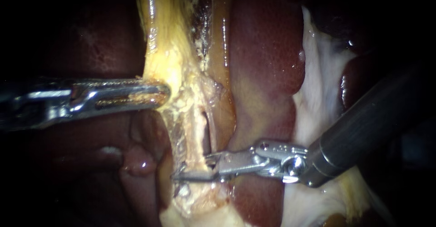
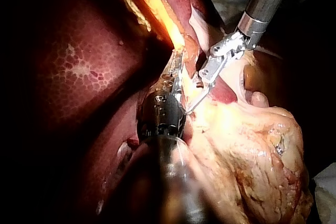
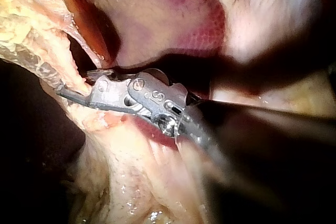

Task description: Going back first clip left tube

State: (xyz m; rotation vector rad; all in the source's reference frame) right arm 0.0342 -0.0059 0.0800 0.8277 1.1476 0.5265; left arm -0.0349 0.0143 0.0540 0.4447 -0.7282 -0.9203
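Left tube [image 1: 196, 136], pale yellow and ragged, passes between the right instrument's [image 1: 190, 168] parted pincer; the left instrument's [image 1: 164, 93] pincer clamps fatty tissue [image 1: 163, 59].

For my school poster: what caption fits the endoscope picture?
Left instrument grips yellow tissue; right instrument's open jaws straddle a tube beside the liver.

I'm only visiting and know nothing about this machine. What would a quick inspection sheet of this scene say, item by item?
Surface: wet, dark red liver, with yellow fatty tissue lying over it.
Job's things: pale tube running down through the fatty tissue; no clip made out on it.
Clutter: nothing seen.
Instruments: left instrument has its tip against the fatty tissue; right instrument has its jaws open, straddling the tube.
Cables: nothing seen.
Surroundings: dark beyond the tissue.
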